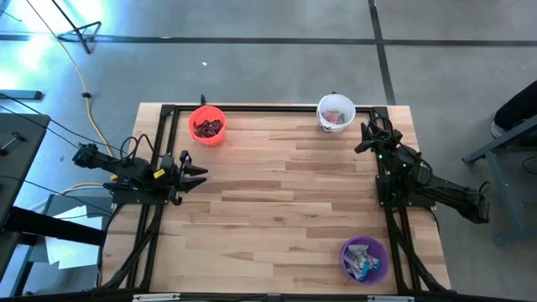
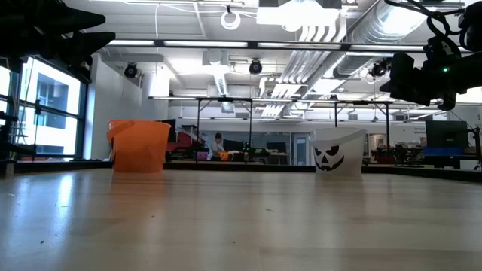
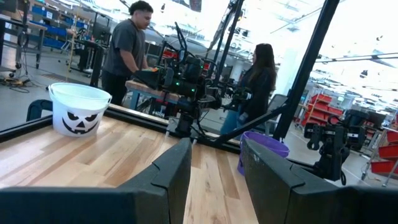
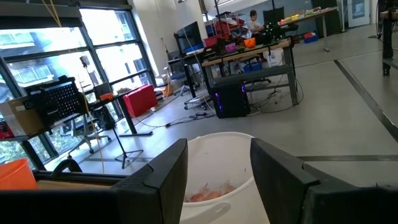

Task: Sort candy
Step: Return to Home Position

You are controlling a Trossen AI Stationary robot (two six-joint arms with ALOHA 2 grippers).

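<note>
Candy (image 1: 362, 258) lay in cups (image 1: 343, 254): light, slippery, best pinched mid-wrapper. Left gripper (image 1: 200, 174) and right gripper (image 1: 361, 138) had jaws released.

The orange bucket (image 1: 192, 126) holds dark reddish-brown candy (image 1: 209, 127). The white bucket (image 1: 322, 107), printed with a black jack-o'-lantern face (image 2: 330, 156), holds pinkish candy (image 1: 336, 117). The purple bucket (image 1: 345, 252) holds blue-and-white candy (image 1: 362, 261). The table (image 1: 277, 193) is pale wood.

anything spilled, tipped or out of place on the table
Nothing stands out. The orange bucket, white bucket and purple bucket stand upright, and the candy in view lies inside them. The left gripper and right gripper sit open at the table's sides.
</note>
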